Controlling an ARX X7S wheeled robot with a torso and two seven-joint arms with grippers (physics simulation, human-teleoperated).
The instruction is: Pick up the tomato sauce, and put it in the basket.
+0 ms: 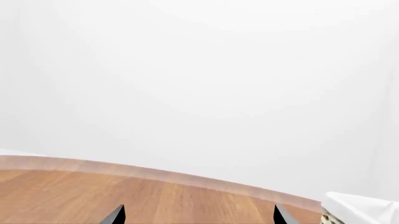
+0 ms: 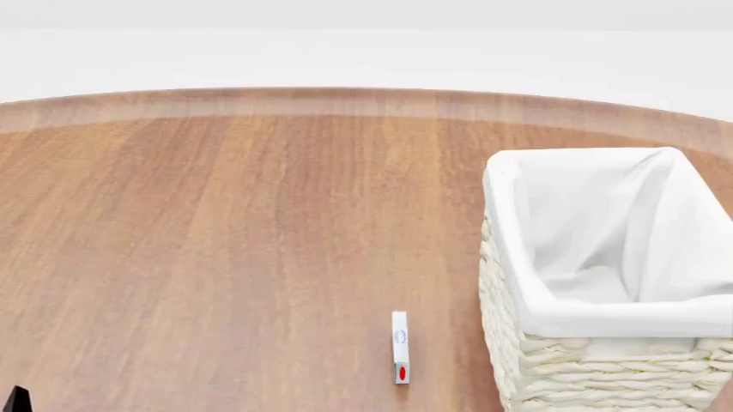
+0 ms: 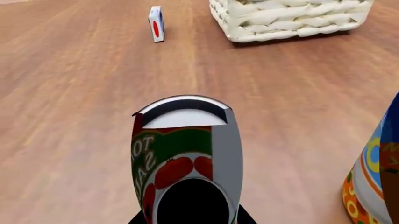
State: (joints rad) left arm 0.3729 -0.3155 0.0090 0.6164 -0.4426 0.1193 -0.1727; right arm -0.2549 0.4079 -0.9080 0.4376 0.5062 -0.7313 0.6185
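We see the tomato sauce (image 3: 181,158) right up close to our right tool, standing on the desk (image 2: 229,240). We cannot tell if that tool grips it. Our left tool (image 1: 198,215) is open and holds nothing. The basket (image 2: 596,283) sits at the right of our head view, with wide bare wood beside it.

We see a bare simulated scene rather than a furnished room: a wide wooden desk (image 2: 229,223) with a rounded, paler edge stands against a plain white backdrop with no walls, windows or fittings to read. The goods on it suggest a household or grocery setting: a woven basket (image 2: 596,283) with a white cloth liner, a tomato sauce (image 3: 184,158) tin, a blue-and-yellow can (image 3: 377,177) and a small white carton (image 2: 400,346).
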